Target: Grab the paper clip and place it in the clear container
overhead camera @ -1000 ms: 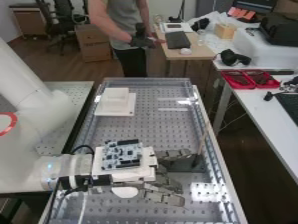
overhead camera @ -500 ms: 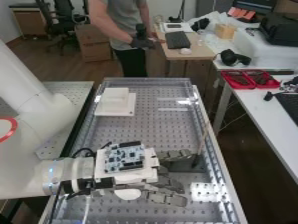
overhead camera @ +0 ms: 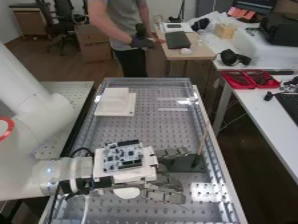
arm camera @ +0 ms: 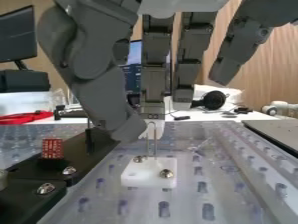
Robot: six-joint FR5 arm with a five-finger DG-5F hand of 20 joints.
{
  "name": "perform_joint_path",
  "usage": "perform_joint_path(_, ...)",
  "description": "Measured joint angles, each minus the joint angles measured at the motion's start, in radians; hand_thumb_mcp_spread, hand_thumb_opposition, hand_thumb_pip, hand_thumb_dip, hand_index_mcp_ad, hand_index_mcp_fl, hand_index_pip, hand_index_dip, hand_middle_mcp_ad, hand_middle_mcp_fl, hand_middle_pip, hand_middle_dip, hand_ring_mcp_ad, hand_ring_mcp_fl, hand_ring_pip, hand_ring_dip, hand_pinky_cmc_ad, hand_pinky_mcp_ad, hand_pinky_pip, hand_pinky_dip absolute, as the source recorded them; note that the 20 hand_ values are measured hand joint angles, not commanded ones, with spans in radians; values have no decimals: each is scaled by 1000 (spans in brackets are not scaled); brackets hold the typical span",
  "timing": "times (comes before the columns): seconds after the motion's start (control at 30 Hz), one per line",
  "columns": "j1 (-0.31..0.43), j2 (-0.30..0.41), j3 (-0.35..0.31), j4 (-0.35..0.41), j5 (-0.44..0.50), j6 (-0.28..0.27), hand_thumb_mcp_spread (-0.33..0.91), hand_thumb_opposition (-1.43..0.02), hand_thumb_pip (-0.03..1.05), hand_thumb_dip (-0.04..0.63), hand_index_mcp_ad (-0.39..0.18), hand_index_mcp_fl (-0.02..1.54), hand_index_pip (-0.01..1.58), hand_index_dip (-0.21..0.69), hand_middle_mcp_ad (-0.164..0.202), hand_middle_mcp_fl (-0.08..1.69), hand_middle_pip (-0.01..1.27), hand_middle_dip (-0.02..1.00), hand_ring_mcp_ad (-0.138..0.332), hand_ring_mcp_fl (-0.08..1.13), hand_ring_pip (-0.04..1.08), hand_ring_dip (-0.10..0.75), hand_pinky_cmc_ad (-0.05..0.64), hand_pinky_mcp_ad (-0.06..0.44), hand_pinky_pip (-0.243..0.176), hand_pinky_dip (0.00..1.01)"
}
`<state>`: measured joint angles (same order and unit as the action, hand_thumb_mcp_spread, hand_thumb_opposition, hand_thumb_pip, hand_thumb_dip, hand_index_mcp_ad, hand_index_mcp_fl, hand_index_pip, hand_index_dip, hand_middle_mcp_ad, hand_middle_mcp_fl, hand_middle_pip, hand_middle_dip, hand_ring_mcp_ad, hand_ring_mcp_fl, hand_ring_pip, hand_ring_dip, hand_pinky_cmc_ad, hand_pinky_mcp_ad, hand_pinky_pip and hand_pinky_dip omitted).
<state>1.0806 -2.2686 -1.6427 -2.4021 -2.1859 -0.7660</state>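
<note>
Arm (overhead camera: pixel 33 110) comes in from the left of the high view, low over the near part of the perforated bench (overhead camera: pixel 143 131). Robot hand (overhead camera: pixel 163 196) lies roughly level, reaching out sideways across the bench, fingertips toward the long side edge. Circuit board (overhead camera: pixel 123 154) sits on top of the hand, on a white mount.

In the wrist view, robot hand (arm camera: pixel 155 65) is nearly closed, fingers mostly straight and angled down, thumb (arm camera: pixel 100 85) off to one side with its tip near the fingers. A gap shows between thumb and the spread outer finger. No curl round anything; contact with the clip can't be made out.

Paper clip (arm camera: pixel 155 142) is upright on a small white block (arm camera: pixel 141 174), wire top just under the fingers and just beside the thumb tip. Two screws in the block, one each side of the clip.

Beside that, black plate (arm camera: pixel 33 167) with a red piece (arm camera: pixel 52 148) on it. Thin stick (overhead camera: pixel 201 145) stands near the fingertips. White stepped block (overhead camera: pixel 116 102) is well apart, toward the far end
</note>
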Motion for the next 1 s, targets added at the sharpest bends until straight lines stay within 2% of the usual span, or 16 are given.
perform_joint_path(0.53, -16, -12, 10, -7, -16, -9, 607, -909, 724, 304, -187, 23, 340, -188, -52, 618, 771, 684, 24, 457, 122, 501, 478, 248, 75, 194)
perform_joint_path(0.77, -19, -13, 6, 6, -15, 2, 649, -958, 724, 304, -187, 24, 340, -188, -52, 679, 840, 705, 24, 457, 124, 501, 478, 248, 77, 194)
perform_joint_path(1.0, -17, -14, 7, 7, -10, 8, 646, -956, 724, 304, -187, 23, 340, -188, -52, 670, 845, 705, 24, 461, 120, 501, 478, 248, 77, 194)
